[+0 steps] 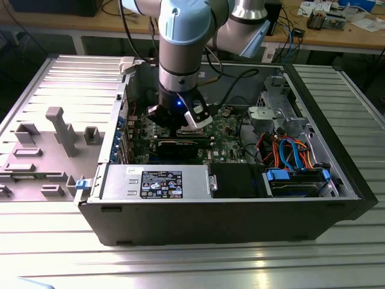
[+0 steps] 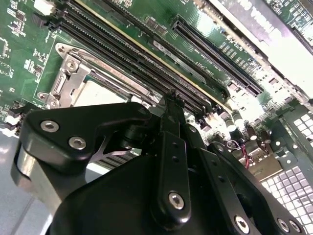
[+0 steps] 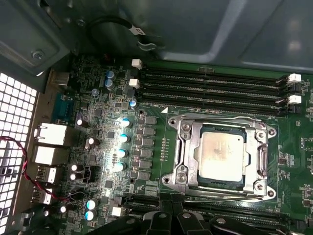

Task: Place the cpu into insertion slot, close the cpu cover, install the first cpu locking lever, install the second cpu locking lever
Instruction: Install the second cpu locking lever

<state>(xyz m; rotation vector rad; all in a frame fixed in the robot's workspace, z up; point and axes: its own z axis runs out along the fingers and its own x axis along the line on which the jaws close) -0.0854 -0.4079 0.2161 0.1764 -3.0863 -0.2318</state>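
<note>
- My claw hangs low inside the open case, centre-left in the exterior view, just above the board.
- Its fingers meet, gripping nothing.
- In the first wrist view, the cpu sits in the slot, cover closed, centre-right.
- 4 memory slots run beside it.
</note>
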